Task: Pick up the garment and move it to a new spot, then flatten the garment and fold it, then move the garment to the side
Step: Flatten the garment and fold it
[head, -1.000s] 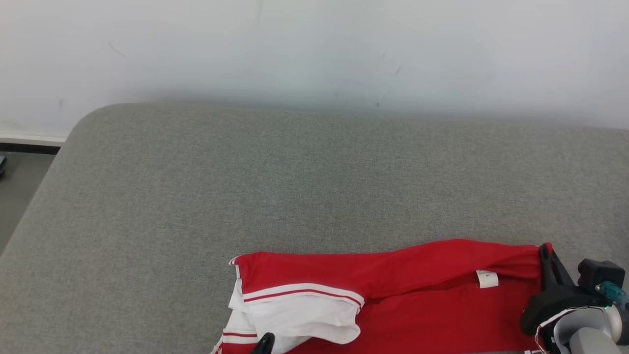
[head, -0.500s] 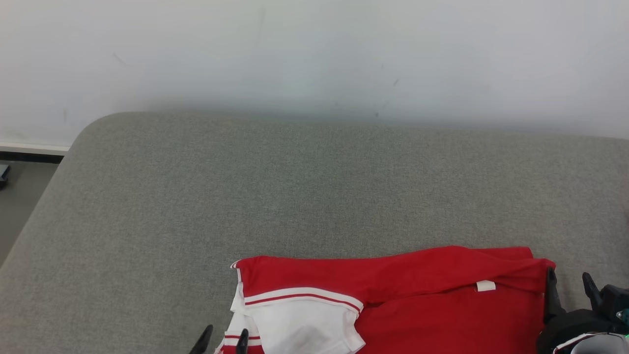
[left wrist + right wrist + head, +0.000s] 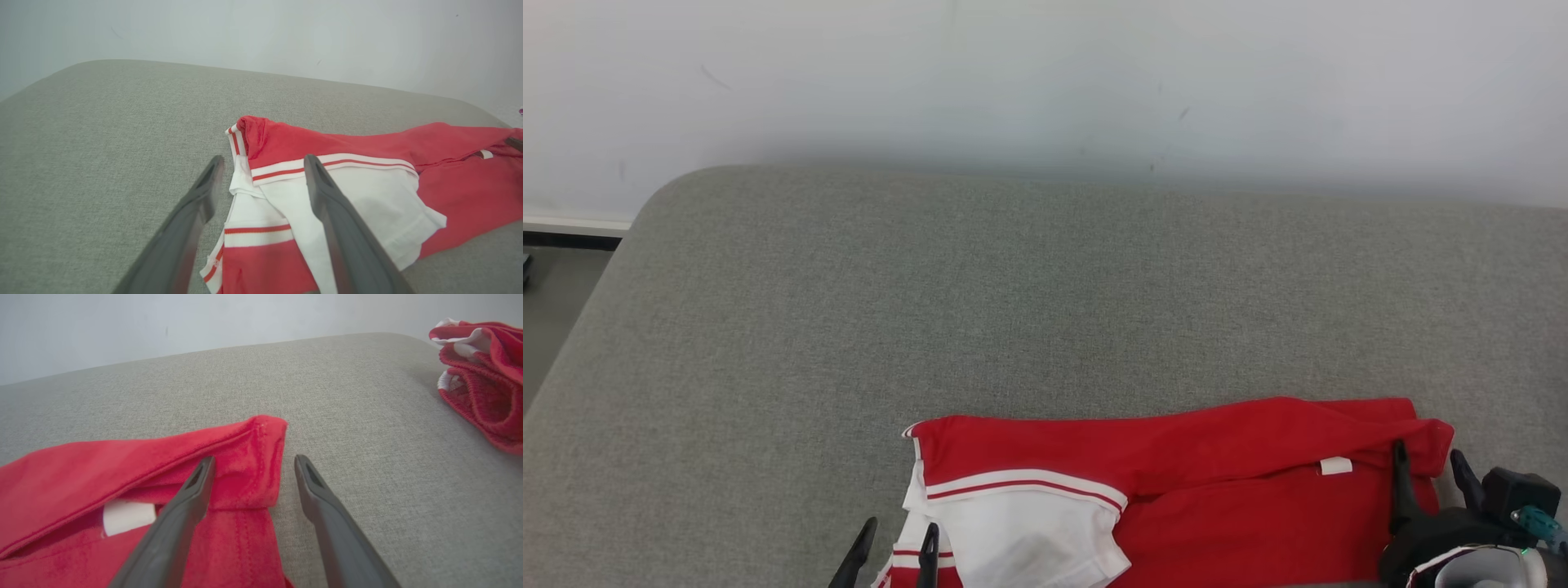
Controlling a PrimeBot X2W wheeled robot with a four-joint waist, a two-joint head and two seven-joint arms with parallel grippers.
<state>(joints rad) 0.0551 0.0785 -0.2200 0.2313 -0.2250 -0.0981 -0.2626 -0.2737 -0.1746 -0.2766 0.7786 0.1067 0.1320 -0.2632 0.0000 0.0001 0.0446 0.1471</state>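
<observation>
The garment (image 3: 1217,490) is red with a white, red-striped sleeve (image 3: 1029,531). It lies folded along the near edge of the grey cushion (image 3: 1013,310), with a white tag (image 3: 1335,466) showing. My left gripper (image 3: 898,529) stands open at the garment's left end. In the left wrist view its fingers (image 3: 327,212) straddle the striped cuff (image 3: 257,234) without gripping it. My right gripper (image 3: 1427,453) is open at the garment's right corner. In the right wrist view that red corner (image 3: 261,465) lies loose between the spread fingers (image 3: 184,506).
The cushion stretches wide and bare beyond the garment up to a white wall (image 3: 1045,82). Its left edge drops to dark floor (image 3: 556,294). In the right wrist view a second bundle of red and white cloth (image 3: 482,375) sits at the far right of the cushion.
Both grippers went from shut to open and let go of the garment. Its right corner has dropped onto the cushion. The head camera bobbed slightly.
</observation>
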